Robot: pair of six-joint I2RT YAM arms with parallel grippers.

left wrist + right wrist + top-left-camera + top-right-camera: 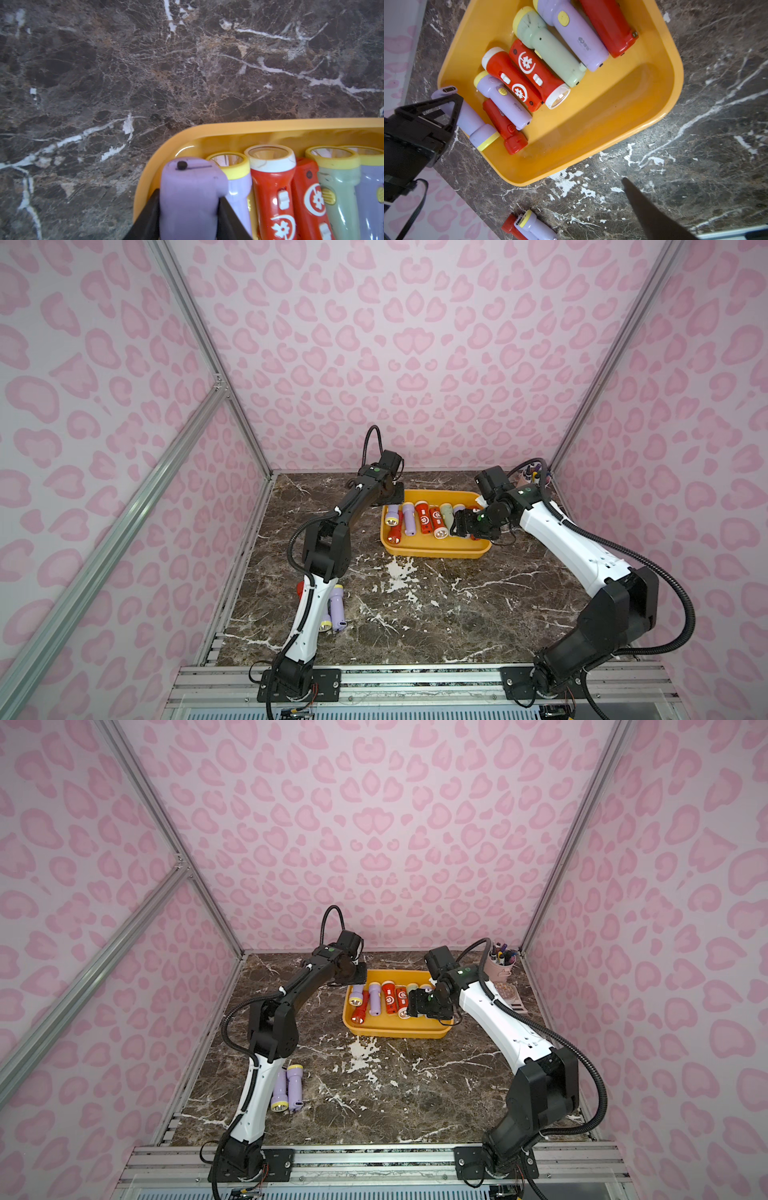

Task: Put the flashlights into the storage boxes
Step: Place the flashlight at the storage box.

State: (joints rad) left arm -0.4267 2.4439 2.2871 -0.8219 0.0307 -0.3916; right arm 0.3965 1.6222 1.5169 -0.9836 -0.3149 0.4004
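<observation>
The left gripper (pixel 189 199) is clamped on a lilac flashlight (pixel 471 120) near its tail, the head dipping over the yellow tray's (pixel 623 116) far left corner. Seven more flashlights (pixel 512 79) lie inside: four red, two lilac, one green. Three others (pixel 294 1085) lie by the bench's (pixel 415 614) left edge. The right gripper (pixel 459 524) hangs over the tray, jaws apart and empty.

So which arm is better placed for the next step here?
Left. The left gripper is shut on a lilac flashlight right at the yellow tray's edge, so it likely need only release. The right gripper over the tray looks empty, and the loose flashlights lie by the left arm's base.
</observation>
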